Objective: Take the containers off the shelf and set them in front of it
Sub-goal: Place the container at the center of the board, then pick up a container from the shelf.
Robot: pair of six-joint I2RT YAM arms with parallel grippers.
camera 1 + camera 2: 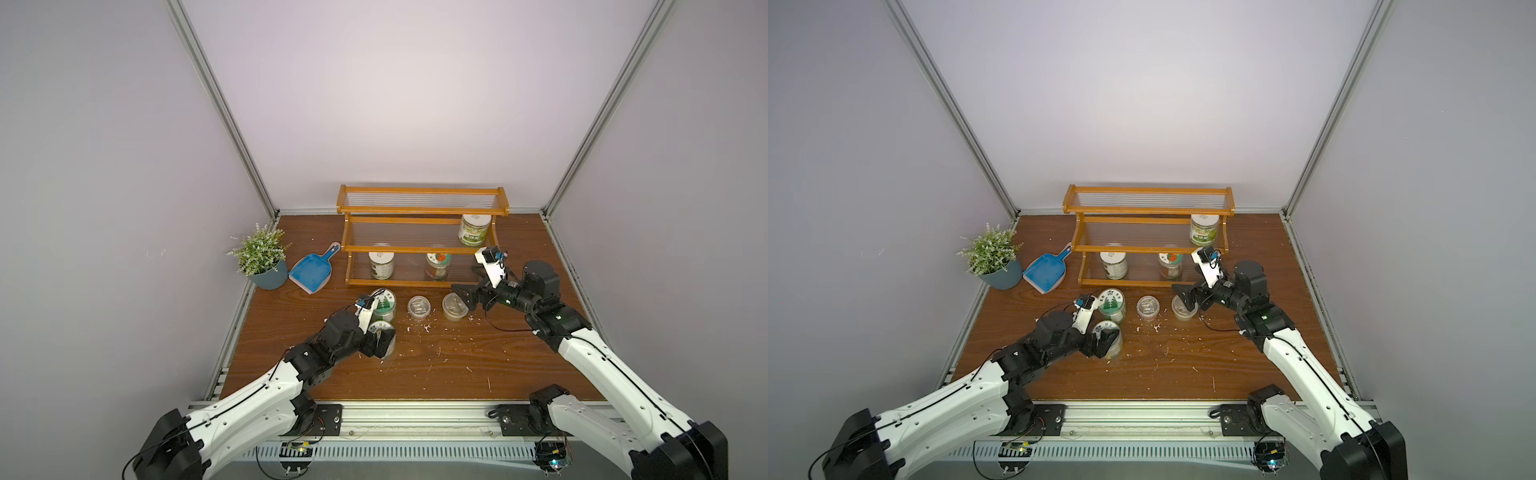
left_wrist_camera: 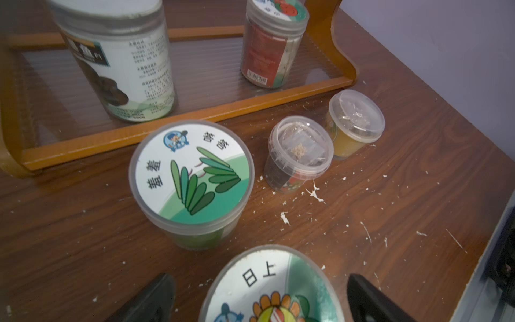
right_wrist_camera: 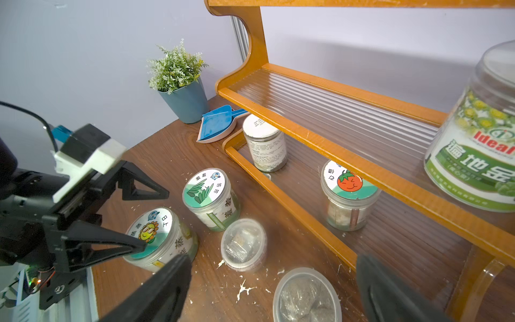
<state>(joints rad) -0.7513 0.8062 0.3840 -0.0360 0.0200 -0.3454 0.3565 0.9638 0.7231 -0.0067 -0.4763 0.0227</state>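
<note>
Your left gripper [image 3: 156, 218] straddles the sunflower-lid jar [image 2: 273, 290], fingers spread clear of it, so it reads as delivered at six o'clock of the shelf [image 1: 419, 248]. Four containers are down: that jar, the grass-lid jar [image 1: 384, 302], two clear-lidded cups [image 1: 418, 306]. Three jars [image 1: 381, 266] are still shelved. Your right gripper [image 3: 273, 260] hangs open over the three-o'clock cup [image 3: 306, 295], gripping nothing.

left arm [image 1: 257, 395], right arm [image 1: 602, 365]: white shells, black joints, thin black cables | wrist camera mount [image 3: 92, 156]: white block, black camera, blue plug | left pincer [image 3: 156, 219], right pincer [image 1: 459, 297]: black hollow triangular fingers [image 3: 167, 284]
</note>
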